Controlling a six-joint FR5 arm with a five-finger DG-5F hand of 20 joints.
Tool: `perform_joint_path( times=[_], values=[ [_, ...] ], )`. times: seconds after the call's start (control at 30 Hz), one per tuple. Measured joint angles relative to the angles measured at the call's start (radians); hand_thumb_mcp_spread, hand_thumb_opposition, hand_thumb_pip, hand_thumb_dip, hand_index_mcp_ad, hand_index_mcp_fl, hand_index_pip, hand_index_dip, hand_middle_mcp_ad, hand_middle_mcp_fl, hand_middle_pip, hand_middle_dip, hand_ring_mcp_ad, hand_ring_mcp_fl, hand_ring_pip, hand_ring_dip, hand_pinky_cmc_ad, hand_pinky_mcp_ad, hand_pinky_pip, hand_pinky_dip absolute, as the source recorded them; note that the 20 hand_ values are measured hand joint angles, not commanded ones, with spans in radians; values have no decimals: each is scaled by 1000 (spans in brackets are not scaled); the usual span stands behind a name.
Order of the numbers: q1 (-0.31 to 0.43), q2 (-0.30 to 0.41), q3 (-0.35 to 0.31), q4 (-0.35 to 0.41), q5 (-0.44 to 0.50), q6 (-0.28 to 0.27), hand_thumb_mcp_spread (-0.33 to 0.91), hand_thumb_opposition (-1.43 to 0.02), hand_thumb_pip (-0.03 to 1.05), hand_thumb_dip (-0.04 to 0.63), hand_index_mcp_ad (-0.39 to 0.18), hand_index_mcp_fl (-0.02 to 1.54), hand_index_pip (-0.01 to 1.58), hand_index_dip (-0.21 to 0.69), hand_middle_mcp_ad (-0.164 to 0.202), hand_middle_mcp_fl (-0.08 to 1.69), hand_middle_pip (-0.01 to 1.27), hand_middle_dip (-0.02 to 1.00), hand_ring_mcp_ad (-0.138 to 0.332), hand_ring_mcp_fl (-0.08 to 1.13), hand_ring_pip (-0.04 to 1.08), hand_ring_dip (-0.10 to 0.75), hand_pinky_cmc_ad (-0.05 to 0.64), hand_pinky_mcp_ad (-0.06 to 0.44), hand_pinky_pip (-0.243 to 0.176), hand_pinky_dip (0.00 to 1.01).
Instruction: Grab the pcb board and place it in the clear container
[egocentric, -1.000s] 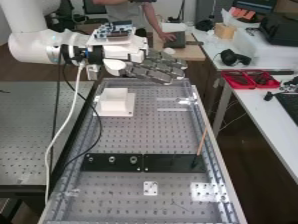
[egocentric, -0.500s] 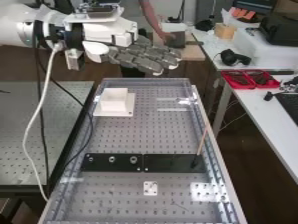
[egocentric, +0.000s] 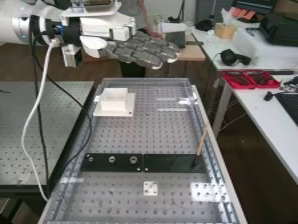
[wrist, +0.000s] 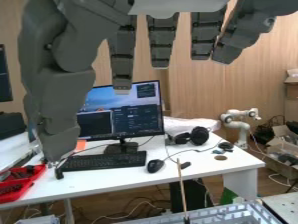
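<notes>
Your hand (egocentric: 140, 49) is up nr the bench's (egocentric: 166, 135) far end, fingers straight & wide. Pcb ID unclear, poss. the small white plate (egocentric: 151, 188) nr the black strips (egocentric: 173, 162); confirm b4 you descend, then go slow, pinch edges only.

High view: on a perforated metal desk (egocentric: 123, 137), a square white block (egocentric: 114, 101) sits on a flat white base. Two black plates (egocentric: 173, 163) lie end to end, and a thin wooden stick (egocentric: 202, 142) leans up from one of them.

Wrist view: a white desk (wrist: 126, 179) carries a lit monitor (wrist: 138, 116), a black keyboard (wrist: 106, 161) with a mouse (wrist: 155, 165) just beside it, and black headphones (wrist: 199, 135). Behind is a wood-toned wall (wrist: 189, 92).
</notes>
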Motion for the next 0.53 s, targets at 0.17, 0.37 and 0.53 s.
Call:
perform_joint_path(
  times=[0.17,0.37,0.53],
  values=[
    [0,0,0,-1,-11,1,515,-759,269,176,-138,387,73,429,59,37,133,140,202,0,79,9,312,166,-94,180],
    [0,-2,1,1,-18,2,515,-759,269,176,-138,387,73,436,59,33,133,138,202,0,79,9,312,176,-94,180],
    [1,0,-2,6,-17,0,515,-759,269,176,-138,387,73,436,59,33,133,138,202,0,79,9,314,185,-94,180]
  ],
)
